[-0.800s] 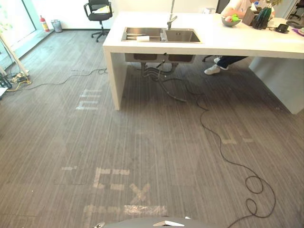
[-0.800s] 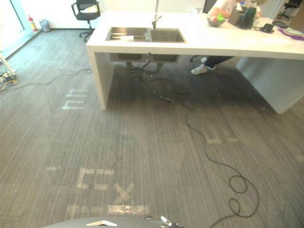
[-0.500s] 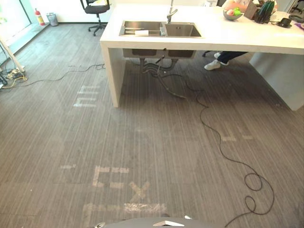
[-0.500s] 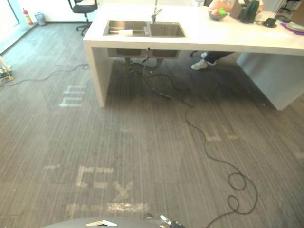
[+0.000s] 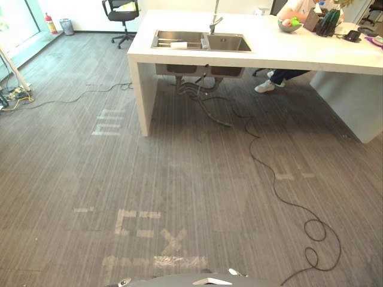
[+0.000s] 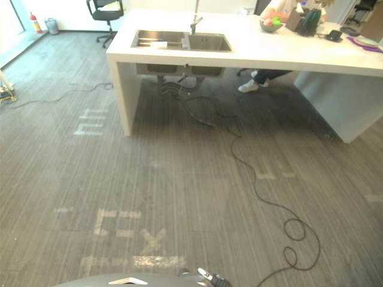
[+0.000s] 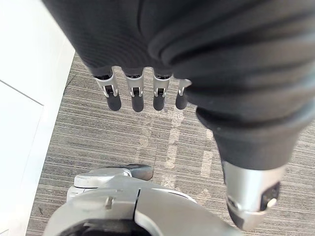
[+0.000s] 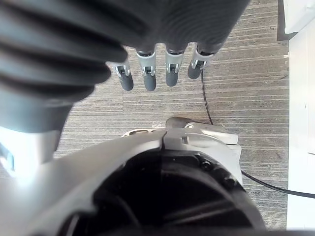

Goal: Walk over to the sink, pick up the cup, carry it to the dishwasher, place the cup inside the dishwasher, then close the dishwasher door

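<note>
I'm facing the white counter (image 5: 287, 52) across the grey floor (image 5: 179, 173), and the sink (image 5: 230, 43) is sitting in its left end. A small white thing (image 5: 178, 45) is lying in the left basin; I can't tell from here whether it's the cup. My left hand (image 7: 134, 96) is hanging with fingers straight and empty, and my right hand (image 8: 147, 78) is hanging the same way.

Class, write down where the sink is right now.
The sink is set into the left end of the white counter, top centre of the left eye view, with its tap behind it and an office chair beyond, further left.
</note>
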